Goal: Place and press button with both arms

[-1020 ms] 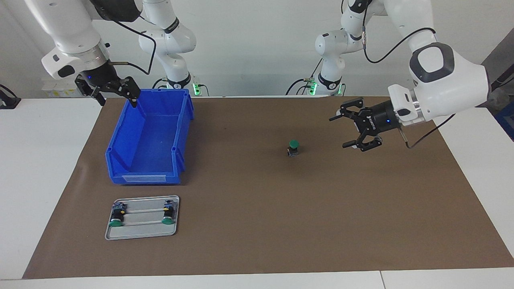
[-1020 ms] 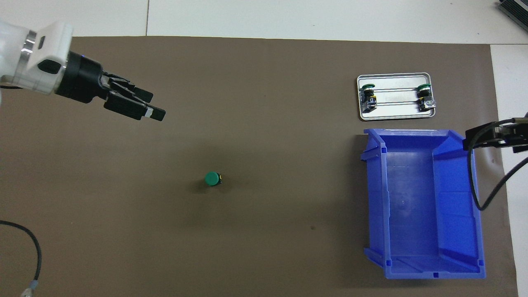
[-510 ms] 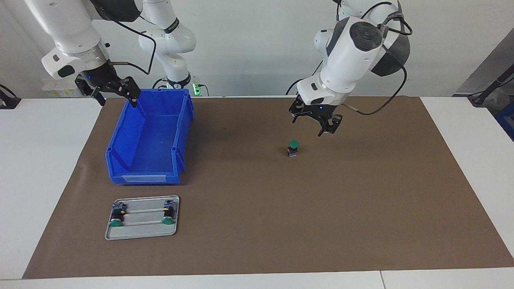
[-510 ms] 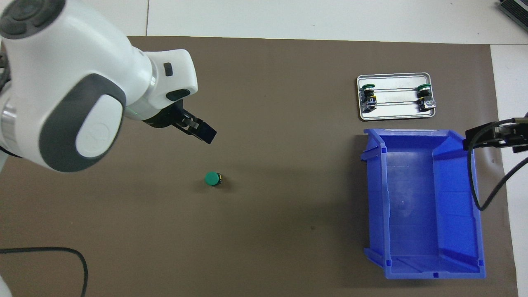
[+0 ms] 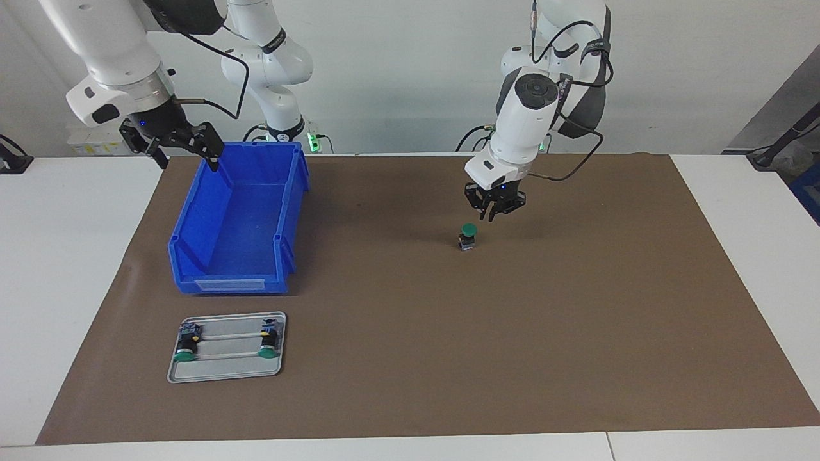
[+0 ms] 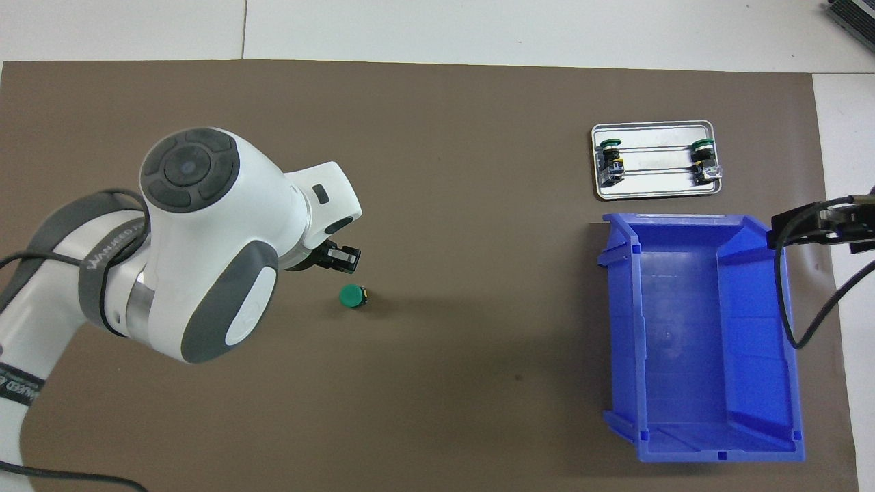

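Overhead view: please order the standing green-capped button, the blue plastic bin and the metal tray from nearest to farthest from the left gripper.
From the left gripper:
1. Green-capped black push-button, standing on the brown mat just beside the gripper.
2. Flat metal tray, toward the right arm's end.
3. Blue plastic bin, nearer the robots than the tray; close to call with it.

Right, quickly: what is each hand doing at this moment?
Left hand: closed, empty, just above the green button.
Right hand: open, empty, high above the blue bin's rim.
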### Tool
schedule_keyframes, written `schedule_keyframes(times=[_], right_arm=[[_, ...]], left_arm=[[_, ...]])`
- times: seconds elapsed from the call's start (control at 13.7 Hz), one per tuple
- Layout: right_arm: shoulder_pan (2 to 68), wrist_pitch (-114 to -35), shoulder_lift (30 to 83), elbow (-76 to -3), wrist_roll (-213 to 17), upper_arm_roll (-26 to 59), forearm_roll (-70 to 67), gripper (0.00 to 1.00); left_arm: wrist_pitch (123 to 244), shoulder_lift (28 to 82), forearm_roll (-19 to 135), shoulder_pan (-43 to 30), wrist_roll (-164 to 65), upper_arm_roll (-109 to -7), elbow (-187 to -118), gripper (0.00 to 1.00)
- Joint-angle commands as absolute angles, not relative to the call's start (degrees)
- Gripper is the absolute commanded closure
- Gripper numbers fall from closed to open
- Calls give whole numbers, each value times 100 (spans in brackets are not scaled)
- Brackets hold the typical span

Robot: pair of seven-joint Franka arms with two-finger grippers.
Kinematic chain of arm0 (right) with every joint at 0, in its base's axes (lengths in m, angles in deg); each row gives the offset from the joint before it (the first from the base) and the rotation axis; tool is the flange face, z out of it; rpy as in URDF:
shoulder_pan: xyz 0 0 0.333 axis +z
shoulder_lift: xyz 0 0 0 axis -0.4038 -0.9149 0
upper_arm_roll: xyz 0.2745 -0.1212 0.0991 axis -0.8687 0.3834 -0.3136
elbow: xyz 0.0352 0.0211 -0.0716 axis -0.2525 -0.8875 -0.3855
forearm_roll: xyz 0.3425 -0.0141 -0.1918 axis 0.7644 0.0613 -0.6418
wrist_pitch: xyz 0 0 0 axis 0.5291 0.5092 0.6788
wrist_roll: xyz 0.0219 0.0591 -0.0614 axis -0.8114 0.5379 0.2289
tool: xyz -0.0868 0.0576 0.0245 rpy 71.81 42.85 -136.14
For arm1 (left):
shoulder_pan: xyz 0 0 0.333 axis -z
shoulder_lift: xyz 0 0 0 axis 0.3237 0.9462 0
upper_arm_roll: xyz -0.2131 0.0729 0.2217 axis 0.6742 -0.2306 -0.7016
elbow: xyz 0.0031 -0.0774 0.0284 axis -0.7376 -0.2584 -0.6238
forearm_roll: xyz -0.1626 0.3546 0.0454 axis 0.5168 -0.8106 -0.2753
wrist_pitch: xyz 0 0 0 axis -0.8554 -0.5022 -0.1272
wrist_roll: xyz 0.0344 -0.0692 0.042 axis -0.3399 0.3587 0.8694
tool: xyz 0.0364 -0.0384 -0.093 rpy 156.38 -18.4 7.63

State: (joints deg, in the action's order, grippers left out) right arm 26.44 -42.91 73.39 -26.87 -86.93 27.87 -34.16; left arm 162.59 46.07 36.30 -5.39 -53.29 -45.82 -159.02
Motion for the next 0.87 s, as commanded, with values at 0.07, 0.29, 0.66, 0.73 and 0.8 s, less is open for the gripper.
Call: schedule_keyframes(times=[0.07, 0.29, 0.66, 0.73, 0.8], right_arm=[[2584, -4275, 7471, -2826, -8735, 2756, -3437, 0], [2584, -4275, 7471, -2826, -8735, 2756, -3437, 0], [2584, -4275, 7471, -2826, -8735, 2756, -3437, 0], [2584, -4275, 7471, -2826, -8735, 2756, -3437, 0], [2584, -4275, 7471, -2826, -8735, 2756, -3437, 0]], left_arm=[[17199, 4342, 3558, -263, -5124, -4634, -16731, 100], [17695, 4307, 3558, -254, -5124, -4634, -17024, 100], [17984, 4342, 3558, -219, -5133, -4634, -17234, 100], [18133, 4342, 3558, -210, -5133, -4625, -17330, 100], [18256, 4342, 3558, -210, -5124, -4625, -17383, 100]])
